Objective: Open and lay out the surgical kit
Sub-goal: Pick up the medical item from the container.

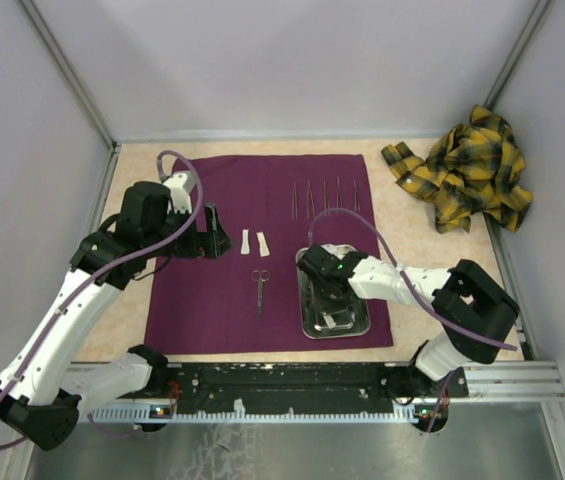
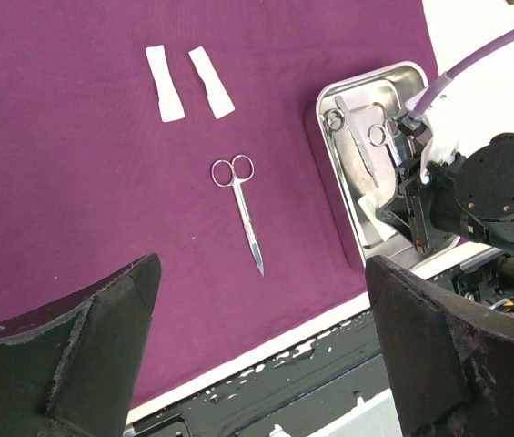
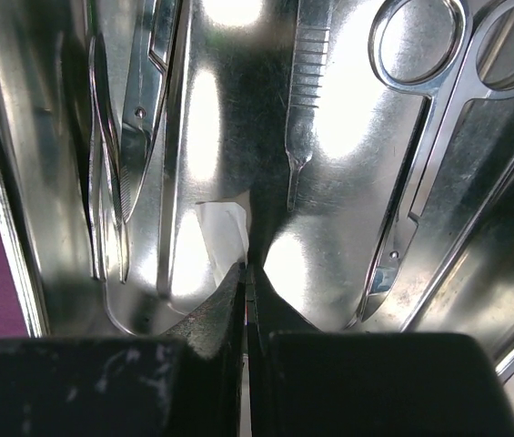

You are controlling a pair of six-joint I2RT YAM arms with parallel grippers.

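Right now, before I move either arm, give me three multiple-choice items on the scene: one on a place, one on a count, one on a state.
1. The right gripper is:
A. parked by its base
B. down in the tray
C. raised clear of everything

2. White pieces on the cloth, outside the tray:
A. two
B. one
C. four

3. The left gripper is:
A. shut on a white piece
B. shut on the cloth
C. open and empty

Answers:
1 B: the right wrist view shows its shut fingertips low over the tray floor.
2 A: two lie side by side in the top and left wrist views.
3 C: its fingers stand wide apart with nothing between them.
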